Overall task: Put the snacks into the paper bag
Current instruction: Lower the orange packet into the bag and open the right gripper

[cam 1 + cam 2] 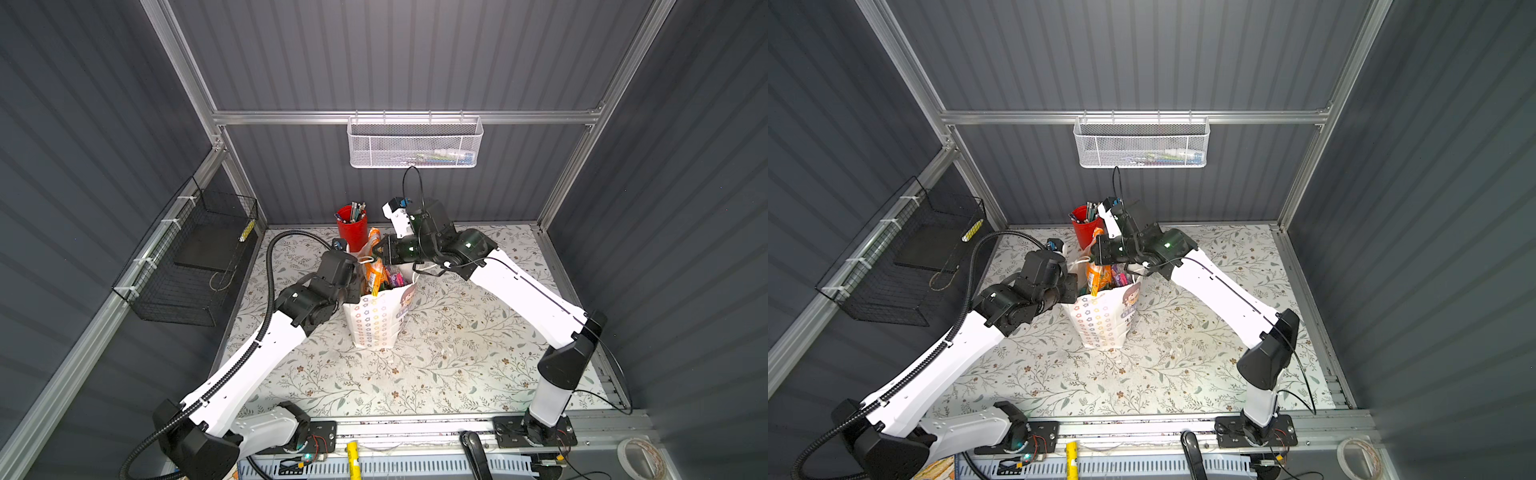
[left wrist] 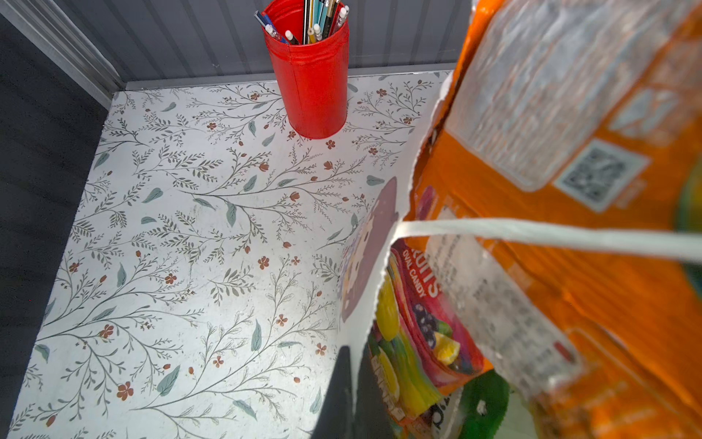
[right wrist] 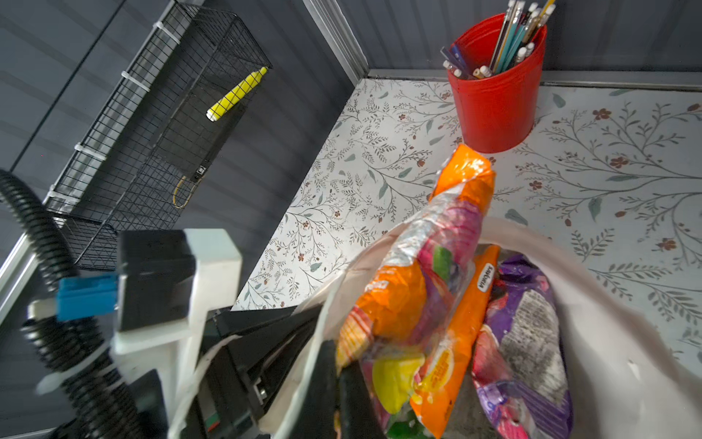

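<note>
The white paper bag (image 1: 376, 324) (image 1: 1098, 324) stands upright mid-table with several snacks poking out of its mouth. My left gripper (image 1: 355, 291) (image 2: 355, 366) is shut on the bag's left wall (image 2: 364, 266), pinching the paper just below the rim. My right gripper (image 1: 376, 249) (image 3: 340, 380) reaches in at the far rim. It is shut, apparently on the edge of a tall orange packet (image 1: 371, 270) (image 3: 395, 296) that stands highest. A purple packet (image 3: 528, 342), a pink-yellow one (image 2: 414, 334) and a green one (image 2: 486, 403) lie deeper inside. A white cord handle (image 2: 569, 237) crosses the mouth.
A red cup of pens (image 1: 352, 230) (image 3: 497, 110) stands just behind the bag. A white mesh basket (image 1: 413, 143) hangs on the back wall and a black wire basket (image 1: 195, 266) on the left wall. A yellow marker (image 1: 353, 453) and a tape roll (image 1: 638, 457) lie on the front rail.
</note>
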